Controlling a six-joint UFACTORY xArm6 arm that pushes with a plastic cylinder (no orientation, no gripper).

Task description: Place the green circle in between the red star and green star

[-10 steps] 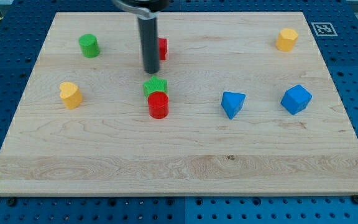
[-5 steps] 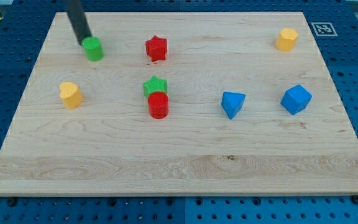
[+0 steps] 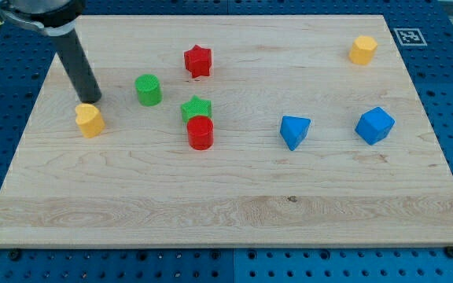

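Observation:
The green circle [image 3: 149, 90] lies on the wooden board [image 3: 234, 189], left of the gap between the red star [image 3: 197, 60] and the green star [image 3: 197, 108]. The red star is up and right of it, the green star down and right. A red cylinder [image 3: 200, 133] touches the green star from below. My tip [image 3: 92, 101] stands to the left of the green circle, clearly apart from it, and just above the yellow block [image 3: 90, 119].
A blue triangular block [image 3: 294, 130] and a blue angular block [image 3: 375, 125] lie at the view's right. A yellow hexagonal block [image 3: 362, 49] is at the top right. A marker tag [image 3: 406, 36] sits off the board's top right corner.
The green circle has moved down and right, from the top left toward the two stars. My tip has moved down to just above the yellow block.

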